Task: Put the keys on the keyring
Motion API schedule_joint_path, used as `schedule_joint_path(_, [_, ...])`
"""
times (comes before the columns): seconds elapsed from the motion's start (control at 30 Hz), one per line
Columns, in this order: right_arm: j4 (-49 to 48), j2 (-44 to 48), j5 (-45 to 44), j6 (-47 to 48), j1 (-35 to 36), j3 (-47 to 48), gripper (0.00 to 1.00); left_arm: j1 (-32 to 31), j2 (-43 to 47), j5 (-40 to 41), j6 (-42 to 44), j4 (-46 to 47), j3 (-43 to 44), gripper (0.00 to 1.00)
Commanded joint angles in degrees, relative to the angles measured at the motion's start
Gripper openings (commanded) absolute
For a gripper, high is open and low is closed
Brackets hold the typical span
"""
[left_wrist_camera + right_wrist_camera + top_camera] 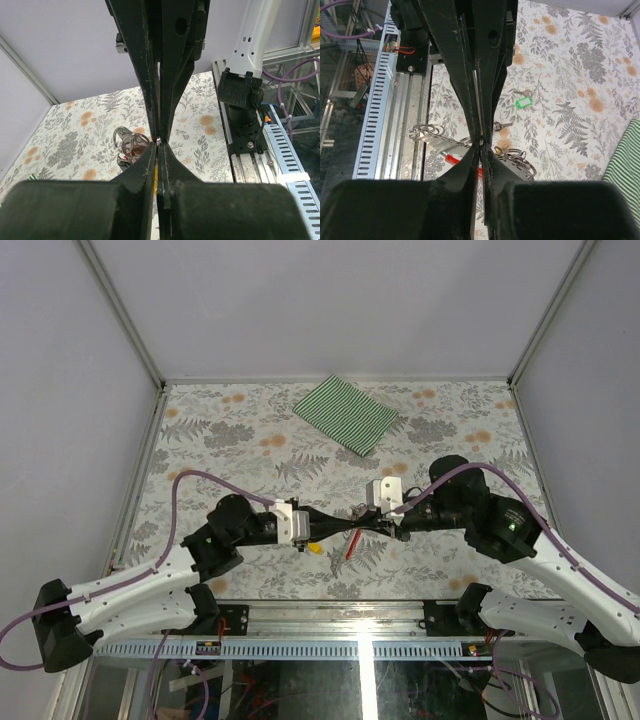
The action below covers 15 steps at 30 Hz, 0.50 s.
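Observation:
My left gripper (338, 525) and right gripper (362, 525) meet tip to tip above the near middle of the table, both shut. The keyring's red strap (352, 543) hangs under the right gripper's tips, and its silver rings (516, 156) show beside them. In the left wrist view more silver rings (131, 142) hang just left of the left gripper (159, 147). A yellow key (314, 548) sits just below the left fingers and shows as a yellow sliver (156, 175) through their slit; it lies loose on the table. A green key (524, 102) lies on the table beyond the right gripper (481, 147).
A green striped cloth (345, 412) lies at the back of the flowered table. The metal rail (330, 615) with the arm bases runs along the near edge, and the right arm's base (245, 100) stands close by. Grey walls enclose the left, right and back.

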<state>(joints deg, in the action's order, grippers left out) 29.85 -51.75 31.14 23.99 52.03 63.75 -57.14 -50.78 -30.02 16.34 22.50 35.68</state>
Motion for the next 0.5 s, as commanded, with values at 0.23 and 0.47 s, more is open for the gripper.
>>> schedule_joint_path(0.23, [-18.3, 8.0, 2.3, -7.9, 0.1, -4.0, 0.43, -0.3, 5.5, 4.1, -10.9, 25.9, -8.1, 0.0])
schedule_joint_path(0.47, [-32.9, 12.5, 3.3, -15.3, 0.2, -13.5, 0.45, -0.3, 5.6, 6.1, -17.2, 42.8, -13.2, 0.0])
